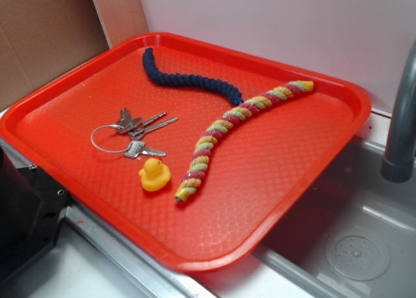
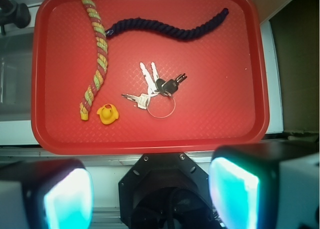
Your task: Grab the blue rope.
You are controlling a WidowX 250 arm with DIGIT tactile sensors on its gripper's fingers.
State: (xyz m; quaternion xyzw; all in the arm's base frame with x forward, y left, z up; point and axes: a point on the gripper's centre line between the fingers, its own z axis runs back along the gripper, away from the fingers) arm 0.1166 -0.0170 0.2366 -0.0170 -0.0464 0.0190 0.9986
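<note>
Red plastic tray (image 1: 312, 155) sits over a grey sink, with a faucet pipe (image 1: 402, 116) at the right edge of the exterior view. On the tray's far side lies the blue rope (image 1: 188, 79) in a loose wave, one end touching the multicoloured rope (image 1: 237, 122) about midway along it. Closer in there's a bunch of keys (image 2: 157, 89) on a wire ring and a little yellow rubber duck (image 2: 107, 114) near the multicoloured rope's lower end. From the wrist cam the gripper (image 2: 150, 194) hangs high above the tray's near edge, nothing between its fingers (image 2: 235, 191), jaws spread wide, though they're pretty blurry
</note>
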